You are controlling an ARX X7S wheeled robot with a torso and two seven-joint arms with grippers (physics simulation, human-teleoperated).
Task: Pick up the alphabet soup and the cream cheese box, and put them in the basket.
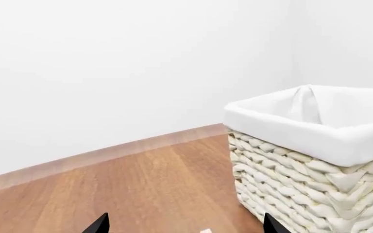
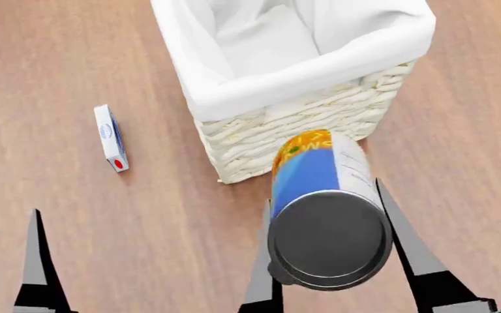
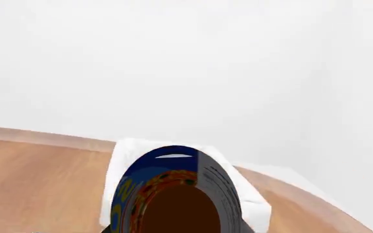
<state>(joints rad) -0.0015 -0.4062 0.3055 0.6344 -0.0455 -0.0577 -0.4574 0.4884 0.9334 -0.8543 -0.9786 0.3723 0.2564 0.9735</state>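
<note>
The right end effector [image 2: 329,261] was clenched on a blue-and-orange can [image 2: 325,208], held lying over just in front of the basket [image 2: 303,124]. This was the alphabet soup, which appeared in the head and right wrist views. In my judgement the step in hand was on track; the next move called for setting this can in the basket. The cream cheese box [image 2: 110,137] lay on the wooden floor [image 2: 42,78], left of the basket and apart from it. Only the head view showed that box whole. The left end effector [image 1: 185,224] stood released and empty beside the basket.
</note>
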